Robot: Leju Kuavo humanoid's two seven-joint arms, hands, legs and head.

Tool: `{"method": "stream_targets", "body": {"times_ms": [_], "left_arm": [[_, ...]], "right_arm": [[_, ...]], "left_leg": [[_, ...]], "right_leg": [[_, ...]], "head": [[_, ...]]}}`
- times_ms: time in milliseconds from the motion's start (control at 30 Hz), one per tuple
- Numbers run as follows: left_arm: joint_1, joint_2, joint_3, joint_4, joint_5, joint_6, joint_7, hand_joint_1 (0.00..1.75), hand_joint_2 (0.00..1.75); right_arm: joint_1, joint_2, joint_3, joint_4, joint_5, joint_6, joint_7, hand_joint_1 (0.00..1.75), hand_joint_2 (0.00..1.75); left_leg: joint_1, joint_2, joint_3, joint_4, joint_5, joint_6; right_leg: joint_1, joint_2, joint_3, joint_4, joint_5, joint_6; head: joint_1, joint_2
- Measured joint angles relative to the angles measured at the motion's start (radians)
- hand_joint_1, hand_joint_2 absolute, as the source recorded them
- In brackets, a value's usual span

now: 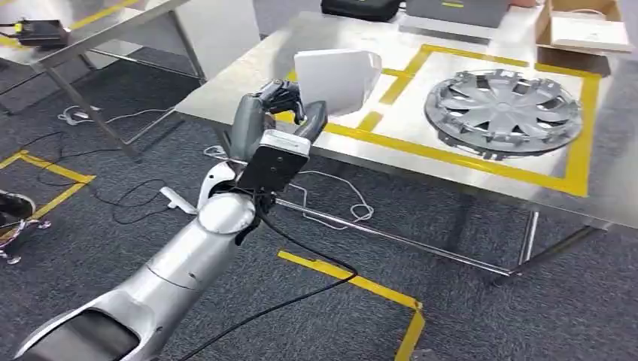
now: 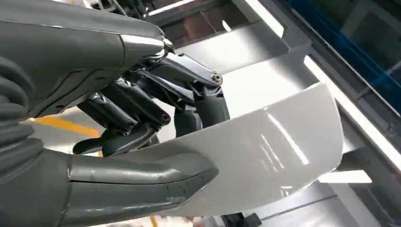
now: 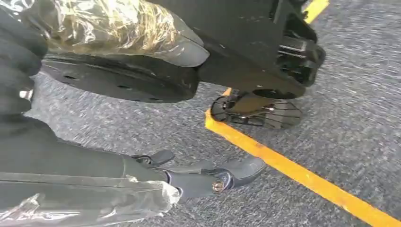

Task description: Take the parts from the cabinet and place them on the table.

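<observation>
**Panel over the table edge**

The left hand (image 1: 290, 101) grips a white panel (image 1: 336, 77) by one edge, thumb against fingers (image 2: 142, 118), holding it above the table (image 1: 226, 90) near the corner. The hubcap (image 1: 502, 111) lies well apart. Let go here and the panel may tip off the edge (the grip looks shallow). The right hand (image 3: 208, 177) hangs near the floor, fingers apart, holding nothing.

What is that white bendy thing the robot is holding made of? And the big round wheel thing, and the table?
The white panel, held by the left robot hand, looks like glossy painted plastic: light streaks reflect on its smooth curve. The wheel cover looks like matte silver-grey plastic, though it might be metal. The table looks like brushed steel, with a dull sheen.
</observation>
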Motion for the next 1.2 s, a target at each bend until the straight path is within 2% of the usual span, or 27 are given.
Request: {"method": "stream_targets", "body": {"times_ms": [33, 67, 100, 133, 167, 200, 233, 267, 333, 367, 400, 433, 467, 500, 533, 567, 600, 667, 700, 733, 800, 967, 1000, 1033, 1067, 1100, 1200], "left_arm": [[0.005, 0.003, 0.003, 0.0, 0.0, 0.0, 0.0, 1.75, 1.75], [0.009, 0.006, 0.003, 0.0, 0.0, 0.0, 0.0, 1.75, 1.75], [0.009, 0.007, 0.003, 0.0, 0.0, 0.0, 0.0, 1.75, 1.75], [0.008, 0.008, 0.003, 0.0, 0.0, 0.0, 0.0, 1.75, 1.75], [0.006, 0.008, 0.004, 0.0, 0.0, 0.0, -0.001, 1.75, 1.75], [0.005, 0.008, 0.004, 0.0, 0.0, 0.0, -0.002, 1.75, 1.75], [0.005, 0.01, 0.005, 0.0, 0.0, 0.0, -0.003, 1.75, 1.75], [0.006, 0.01, 0.007, 0.0, 0.0, 0.001, -0.003, 1.75, 1.75], [0.007, 0.01, 0.008, 0.0, 0.0, 0.002, -0.005, 1.75, 1.75], [0.006, 0.008, 0.009, 0.0, 0.0, 0.002, -0.006, 1.75, 1.75], [0.007, 0.006, 0.012, 0.0, 0.0, 0.002, -0.006, 1.75, 1.75], [0.005, 0.006, 0.014, 0.0, 0.0, 0.002, -0.01, 1.75, 1.75], [0.006, 0.008, 0.018, 0.0, 0.0, 0.002, -0.011, 1.75, 1.75], [0.01, 0.01, 0.021, 0.0, 0.0, 0.003, -0.013, 1.75, 1.75], [0.014, 0.011, 0.022, 0.0, 0.0, 0.004, -0.014, 1.75, 1.75], [0.017, 0.012, 0.022, 0.0, -0.001, 0.005, -0.015, 1.75, 1.75], [0.018, 0.012, 0.022, 0.0, -0.001, 0.007, -0.017, 1.75, 1.75], [0.018, 0.011, 0.022, -0.001, -0.003, 0.007, -0.018, 1.75, 1.75], [0.018, 0.011, 0.023, -0.001, -0.004, 0.008, -0.019, 1.75, 1.75], [0.016, 0.012, 0.025, -0.001, -0.004, 0.008, -0.019, 1.75, 1.75], [0.017, 0.011, 0.026, -0.001, -0.004, 0.008, -0.02, 1.75, 1.75], [0.017, 0.011, 0.026, -0.001, -0.004, 0.008, -0.02, 1.75, 1.75], [0.017, 0.011, 0.027, -0.004, -0.004, 0.008, -0.02, 1.75, 1.75], [0.022, 0.019, 0.031, -0.005, -0.007, 0.009, -0.02, 1.75, 1.75], [0.026, 0.021, 0.032, -0.005, -0.007, 0.009, -0.02, 1.75, 1.75], [0.027, 0.023, 0.032, -0.005, -0.007, 0.009, -0.02, 1.75, 1.75], [0.023, 0.024, 0.034, -0.006, -0.01, 0.009, -0.02, 1.75, 1.75]], "right_arm": [[0.001, 0.0, 0.0, 0.0, 0.0, 0.0, 0.0, 0.0, 1.75], [0.005, 0.0, 0.0, 0.0, 0.0, 0.0, 0.0, 0.0, 1.75], [0.007, 0.0, -0.001, 0.0, 0.0, 0.0, -0.001, 0.0, 1.75], [0.007, 0.0, -0.001, 0.0, 0.0, 0.0, -0.001, 0.0, 1.75], [0.006, 0.0, -0.002, 0.0, 0.0, 0.0, -0.003, 0.0, 1.75], [0.006, 0.0, -0.002, 0.0, 0.0, 0.0, -0.004, 0.0, 1.75], [0.002, 0.0, -0.002, 0.0, 0.0, 0.001, -0.006, 0.0, 1.75], [0.002, 0.0, -0.003, 0.0, 0.0, 0.001, -0.007, 0.0, 1.75], [0.009, 0.0, -0.003, 0.0, 0.0, 0.001, -0.008, 0.0, 1.75], [0.011, -0.001, -0.003, 0.0, 0.001, 0.001, -0.009, 0.0, 1.75], [0.012, 0.0, -0.003, 0.0, 0.001, 0.001, -0.011, 0.0, 1.75], [0.01, 0.0, -0.003, 0.0, 0.002, 0.001, -0.012, 0.0, 1.75], [0.007, 0.0, -0.003, 0.0, 0.001, 0.001, -0.014, 0.0, 1.75], [0.005, 0.0, -0.003, 0.0, 0.002, 0.001, -0.016, 0.0, 1.75], [0.005, 0.0, -0.003, 0.0, 0.002, 0.001, -0.018, 0.0, 1.75], [0.006, 0.0, -0.003, 0.0, 0.002, 0.002, -0.019, 0.0, 1.75], [0.008, 0.0, -0.003, 0.0, 0.002, 0.002, -0.021, 0.0, 1.75], [0.009, -0.001, -0.004, 0.0, 0.003, 0.003, -0.025, 0.0, 1.75], [0.008, -0.001, -0.004, 0.0, 0.003, 0.003, -0.027, 0.0, 1.75], [0.006, 0.0, -0.004, 0.0, 0.003, 0.005, -0.029, 0.0, 1.75], [0.007, 0.0, -0.004, 0.0, 0.004, 0.004, -0.029, 0.0, 1.75], [0.008, -0.001, -0.004, 0.0, 0.004, 0.004, -0.029, 0.0, 1.75], [0.01, 0.0, -0.004, 0.0, 0.004, 0.004, -0.029, 0.0, 1.75], [0.006, 0.0, -0.005, 0.0, 0.004, 0.004, -0.029, 0.0, 1.75], [0.008, 0.0, -0.005, 0.0, 0.004, 0.004, -0.029, 0.0, 1.75], [0.01, 0.0, -0.005, 0.0, 0.004, 0.005, -0.029, 0.0, 1.75], [0.01, 0.0, -0.005, 0.0, 0.005, 0.007, -0.032, 0.0, 1.75]], "left_leg": [[-0.001, -0.002, -0.028, 0.048, -0.008, 0.001], [-0.002, -0.003, -0.031, 0.043, 0.016, 0.005], [-0.002, -0.005, -0.018, 0.001, 0.055, 0.01], [-0.002, -0.012, 0.014, -0.078, 0.108, 0.017], [-0.002, -0.039, 0.05, -0.162, 0.156, 0.024], [0.0, -0.098, 0.071, -0.219, 0.173, 0.033], [0.006, -0.109, 0.081, -0.241, 0.168, 0.036], [0.001, -0.101, 0.085, -0.247, 0.158, 0.029], [-0.003, -0.085, 0.086, -0.25, 0.159, 0.032], [0.009, -0.069, 0.092, -0.264, 0.165, 0.038], [0.007, -0.055, 0.097, -0.268, 0.165, 0.042], [0.006, -0.043, 0.099, -0.268, 0.164, 0.047], [0.004, -0.028, 0.1, -0.267, 0.162, 0.049], [0.003, -0.01, 0.101, -0.267, 0.16, 0.049], [0.003, 0.004, 0.1, -0.267, 0.158, 0.049], [0.003, 0.015, 0.101, -0.267, 0.157, 0.048], [0.003, 0.024, 0.103, -0.267, 0.155, 0.046], [0.003, 0.039, 0.111, -0.266, 0.149, 0.039], [0.001, 0.046, 0.116, -0.267, 0.145, 0.033], [-0.008, 0.05, 0.114, -0.265, 0.143, 0.028], [-0.007, 0.058, 0.118, -0.266, 0.143, 0.022], [-0.006, 0.061, 0.119, -0.267, 0.143, 0.019], [0.0, 0.045, 0.12, -0.254, 0.126, 0.003], [0.0, 0.0, -0.01, 0.019, -0.008, 0.0], [0.0, -0.001, -0.03, 0.05, -0.004, 0.002], [0.0, -0.001, -0.024, 0.028, 0.027, 0.005], [-0.004, -0.01, 0.064, -0.186, 0.166, 0.025]], "right_leg": [[0.001, 0.017, 0.001, 0.0, 0.0, 0.0], [0.002, 0.033, 0.003, 0.0, 0.0, 0.0], [0.003, 0.048, 0.005, 0.001, 0.0, 0.0], [0.003, 0.065, 0.006, 0.001, 0.0, 0.0], [0.003, 0.077, 0.008, 0.001, -0.001, 0.001], [0.0, 0.086, 0.005, 0.001, -0.001, 0.002], [0.004, 0.1, 0.001, 0.007, -0.002, 0.009], [-0.003, 0.11, -0.009, 0.006, 0.001, 0.017], [-0.009, 0.13, -0.013, -0.001, 0.005, 0.032], [-0.009, 0.13, -0.021, 0.002, 0.002, 0.036], [0.001, 0.067, -0.03, 0.024, -0.014, 0.04], [0.0, 0.025, -0.057, 0.078, -0.045, 0.043], [-0.001, -0.001, -0.098, 0.16, -0.081, 0.047], [-0.002, -0.013, -0.14, 0.241, -0.112, 0.049], [-0.003, -0.016, -0.171, 0.297, -0.125, 0.052], [-0.005, -0.019, -0.176, 0.303, -0.115, 0.054], [-0.006, -0.023, -0.155, 0.264, -0.085, 0.055], [-0.007, -0.04, -0.053, 0.08, 0.001, 0.052], [-0.004, -0.071, -0.008, -0.002, 0.001, 0.05], [0.002, -0.069, 0.004, -0.007, -0.001, 0.041], [0.004, -0.055, 0.001, -0.002, -0.002, 0.03], [0.005, -0.051, -0.001, -0.001, -0.003, 0.028], [-0.001, -0.036, 0.005, -0.008, 0.002, 0.012], [0.0, -0.006, 0.007, -0.008, 0.0, 0.001], [0.001, 0.004, 0.008, -0.008, 0.0, 0.001], [0.002, 0.011, 0.01, -0.008, 0.0, 0.0], [0.003, 0.027, 0.014, -0.007, -0.002, 0.003]], "head": [[0.0, 0.0], [0.0, 0.0], [0.0, 0.0], [0.0, 0.0], [0.0, 0.0], [0.001, 0.0], [0.003, 0.0], [-0.003, 0.0], [-0.004, 0.0], [-0.004, 0.0], [0.0, 0.0], [0.011, 0.0], [0.01, 0.0], [0.009, 0.0], [0.01, 0.0], [0.011, 0.0], [0.01, 0.0], [0.01, 0.0], [0.01, 0.0], [0.008, 0.0], [0.008, 0.0], [0.008, 0.0], [0.007, 0.0], [0.0, 0.0], [0.0, 0.0], [0.0, 0.0], [0.0, 0.0]]}}
